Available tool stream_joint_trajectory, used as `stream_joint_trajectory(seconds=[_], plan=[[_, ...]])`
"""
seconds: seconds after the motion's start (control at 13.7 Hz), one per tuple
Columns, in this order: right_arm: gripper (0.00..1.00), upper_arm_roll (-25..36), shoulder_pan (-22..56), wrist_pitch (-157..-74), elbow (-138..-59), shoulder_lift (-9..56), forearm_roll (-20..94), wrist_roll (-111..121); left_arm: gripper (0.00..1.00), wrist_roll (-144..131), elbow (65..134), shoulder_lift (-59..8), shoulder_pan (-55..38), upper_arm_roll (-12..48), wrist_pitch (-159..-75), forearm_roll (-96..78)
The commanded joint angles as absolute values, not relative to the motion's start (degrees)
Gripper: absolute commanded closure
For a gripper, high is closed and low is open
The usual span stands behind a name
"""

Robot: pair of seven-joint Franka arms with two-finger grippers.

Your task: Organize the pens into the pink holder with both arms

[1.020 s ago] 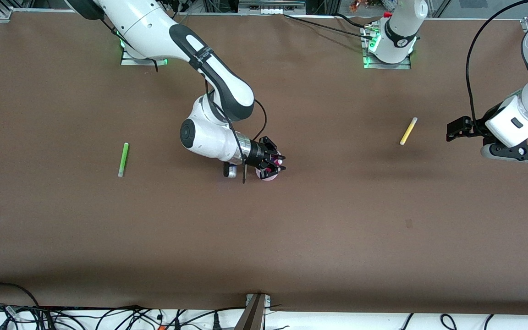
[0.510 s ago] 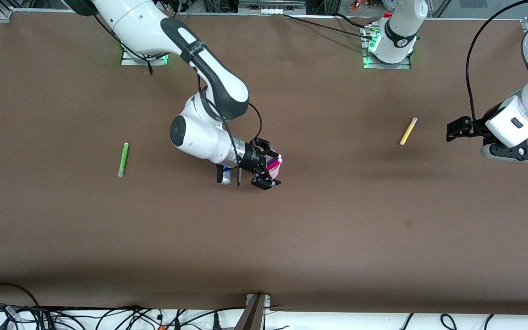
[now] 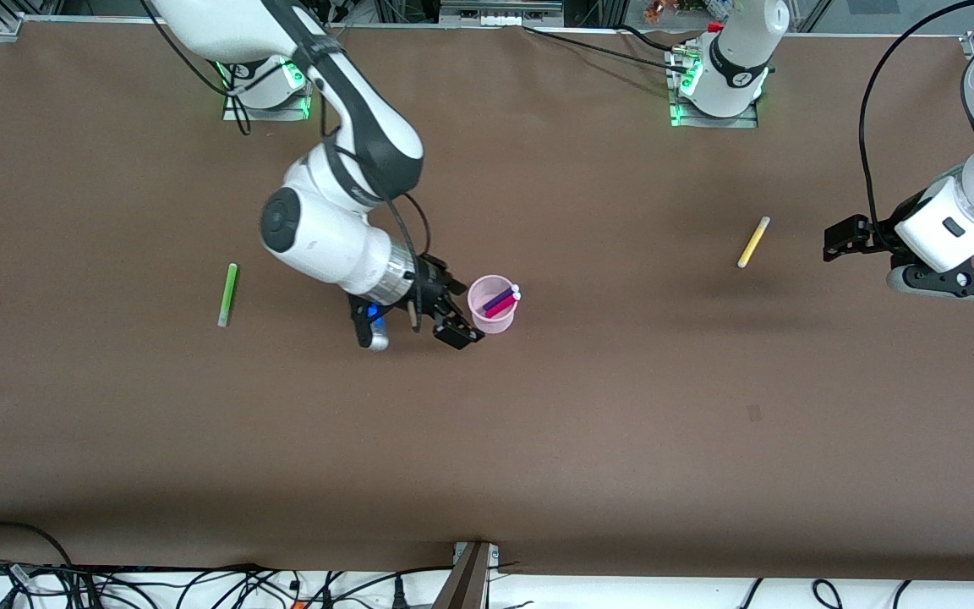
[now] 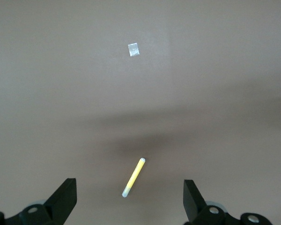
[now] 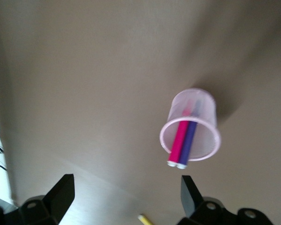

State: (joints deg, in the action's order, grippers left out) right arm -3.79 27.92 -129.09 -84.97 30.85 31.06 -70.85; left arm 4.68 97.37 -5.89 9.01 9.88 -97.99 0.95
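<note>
Translucent plastic pink holder [image 3: 491, 303] stands on the matt brown table [image 3: 622, 406].

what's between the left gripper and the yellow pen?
Nothing. The front view shows only bare brown table between the open left gripper and the yellow pen; the left wrist view shows that pen alone.

The front camera is looking down from high across the table [image 3: 622, 440], facing both bases. The right wrist camera is hanging close above the pink holder [image 5: 191, 125], also catching the yellow pen [image 5: 144, 219], which the left wrist camera is viewing from farther up.
</note>
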Motion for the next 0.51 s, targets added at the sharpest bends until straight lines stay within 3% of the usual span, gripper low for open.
stream_joint_trajectory(seconds=[0.0,0.22,0.44], plan=[[0.0,0.42,27.86,-121.66,-91.9,21.65,28.22,-57.36,0.0,4.04,97.47,-5.8,9.32,10.11,-98.7,0.53],[0.0,4.12,27.86,-120.42,-103.33,10.49,25.16,-43.64,0.0,4.13,97.47,-5.8,9.32,10.11,-98.7,0.53],[0.0,9.13,27.86,-109.1,-104.15,5.03,16.11,-33.7,0.0,4.13,97.47,-5.89,9.4,10.02,-98.96,0.53]])
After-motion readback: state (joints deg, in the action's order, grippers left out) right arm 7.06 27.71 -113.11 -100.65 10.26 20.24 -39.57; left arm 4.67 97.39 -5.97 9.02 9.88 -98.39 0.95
